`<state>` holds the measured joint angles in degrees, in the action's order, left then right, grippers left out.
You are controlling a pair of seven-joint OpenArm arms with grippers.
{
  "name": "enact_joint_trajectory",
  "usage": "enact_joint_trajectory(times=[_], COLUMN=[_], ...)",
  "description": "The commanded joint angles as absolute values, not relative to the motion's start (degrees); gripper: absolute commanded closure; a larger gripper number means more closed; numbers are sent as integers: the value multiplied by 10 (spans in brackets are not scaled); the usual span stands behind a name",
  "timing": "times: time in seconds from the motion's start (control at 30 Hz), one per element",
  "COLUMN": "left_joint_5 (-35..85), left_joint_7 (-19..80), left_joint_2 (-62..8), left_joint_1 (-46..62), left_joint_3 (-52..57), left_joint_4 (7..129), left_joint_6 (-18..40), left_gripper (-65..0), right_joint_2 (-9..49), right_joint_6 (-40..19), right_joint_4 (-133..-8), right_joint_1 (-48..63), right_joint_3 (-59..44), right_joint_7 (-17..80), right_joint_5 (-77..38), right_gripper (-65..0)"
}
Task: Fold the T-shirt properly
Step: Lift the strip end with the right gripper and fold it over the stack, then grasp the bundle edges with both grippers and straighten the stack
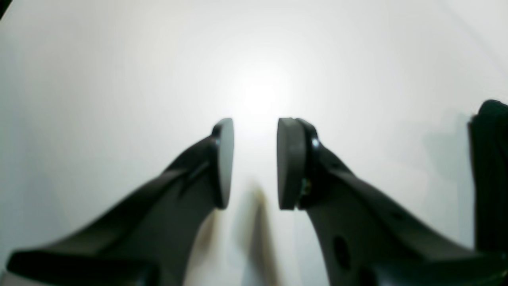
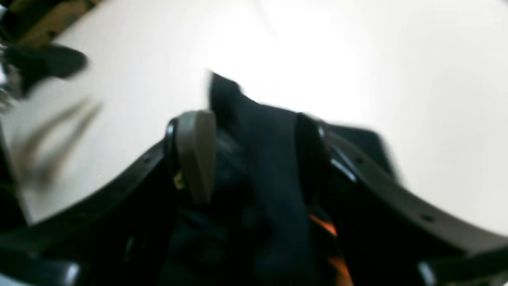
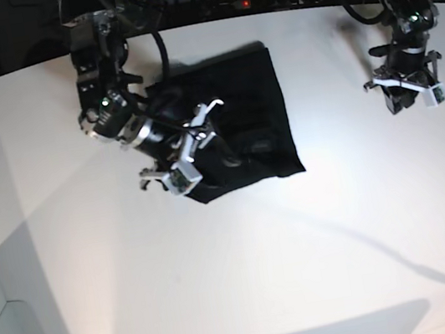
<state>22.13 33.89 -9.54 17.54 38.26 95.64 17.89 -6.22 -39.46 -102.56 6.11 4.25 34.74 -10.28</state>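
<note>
Hovering over the black T-shirt [image 3: 233, 127], the right pincer [image 2: 254, 159] has its jaws spread wide, with a fold of dark cloth between the pads and an orange bit of print below. The shirt lies folded on the white surface [image 3: 249, 281], toward the far edge. Well apart from it, the left pincer [image 1: 254, 163] hangs with jaws parted around nothing.

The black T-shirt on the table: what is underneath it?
Around the T-shirt only the white table shows, so it lies on that. Anything beneath is covered by the cloth. The right end effector hangs over its near-left part, hiding some fabric.
</note>
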Motion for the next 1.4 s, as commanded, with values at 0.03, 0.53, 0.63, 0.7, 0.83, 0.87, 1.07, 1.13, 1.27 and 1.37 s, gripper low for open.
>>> enact_joint_trajectory(times=[0.03,0.53,0.63,0.7,0.83,0.87,1.07,1.13,1.27,1.37], left_joint_5=[225,225,225,225,225,225,249,277,329,374], left_joint_7=[327,327,327,327,327,327,408,429,466,501], left_joint_2=[-104,-105,-105,-105,-105,-101,-99,-99,-97,-69], left_joint_1=[175,171,172,174,175,175,169,169,175,196], left_joint_3=[388,391,391,391,395,401,445,465,491,497], left_joint_4=[967,967,967,967,975,982,1021,1024,1025,1049], left_joint_6=[182,182,182,182,182,182,182,182,182,182], left_gripper=[-181,-181,-181,-181,-181,-181,-182,-187,-286,-383], right_joint_2=[-51,1,26,43,56,55,30,25,25,33], right_joint_6=[-400,-400,-400,-400,-400,-400,-400,-400,-400,-400], right_joint_4=[-1035,-975,-982,-994,-1021,-1026,-1041,-1040,-1040,-1044], right_joint_1=[65,117,100,95,86,86,87,87,89,87], right_joint_3=[31,218,282,313,321,307,238,235,233,228], right_joint_7=[333,333,333,333,333,333,333,333,333,333], right_joint_5=[-115,-116,-117,-117,-117,-117,-116,-115,-115,-115], right_gripper=[-328,-328,-328,-331,-329,-329,-331,-331,-331,-331])
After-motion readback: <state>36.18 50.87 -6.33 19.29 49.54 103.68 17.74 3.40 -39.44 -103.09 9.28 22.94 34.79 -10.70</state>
